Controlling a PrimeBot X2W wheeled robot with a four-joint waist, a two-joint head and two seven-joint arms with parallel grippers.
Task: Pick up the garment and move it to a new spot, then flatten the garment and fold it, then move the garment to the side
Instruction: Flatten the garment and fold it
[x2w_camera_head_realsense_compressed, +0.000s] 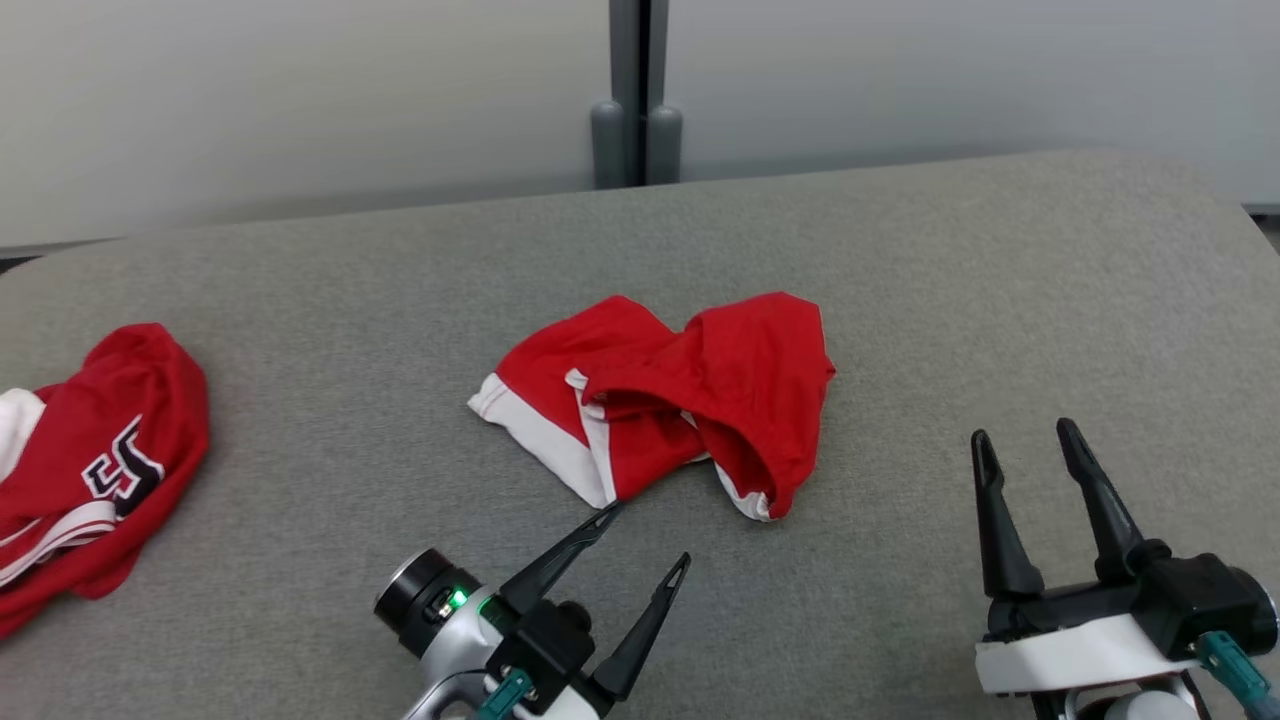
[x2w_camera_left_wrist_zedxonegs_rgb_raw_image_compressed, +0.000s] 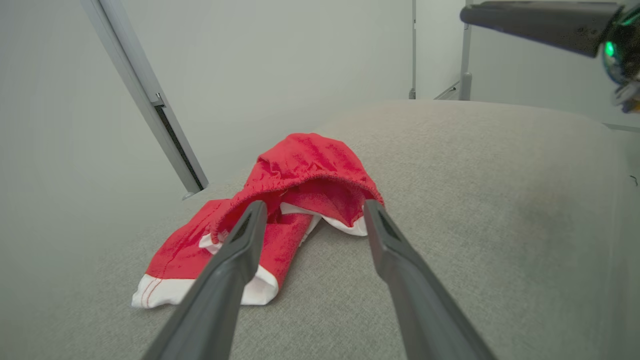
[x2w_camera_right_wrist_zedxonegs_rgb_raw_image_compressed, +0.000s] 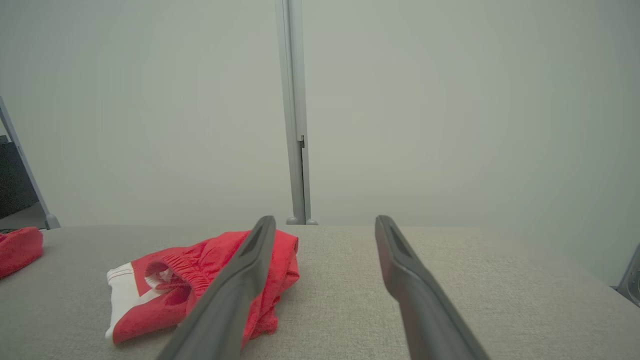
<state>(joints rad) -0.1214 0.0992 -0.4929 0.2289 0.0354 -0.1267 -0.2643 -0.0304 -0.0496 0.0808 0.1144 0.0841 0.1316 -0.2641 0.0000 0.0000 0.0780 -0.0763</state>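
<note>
- Garment (x2w_camera_head_realsense_compressed: 660, 400): red shorts with white trim, crumpled in a heap mid-surface (x2w_camera_head_realsense_compressed: 950, 280), not flattened and not folded.
- Left pincer (x2w_camera_head_realsense_compressed: 647, 535): spread wide, holding nothing, tips just short of the white hem and aimed at it.
- Right pincer (x2w_camera_head_realsense_compressed: 1025, 431): spread, empty, to the right of the heap and apart from it.
- Risk: the heap is layered, so a pinch at the near hem may catch one layer only and it would lift bunched or twisted.
- Risk: tips coming in low could snag the soft grey cover or shove the cloth away.
- Risk: second red garment (x2w_camera_head_realsense_compressed: 100, 450) at far left looks alike, so it could be taken for the target.
</note>
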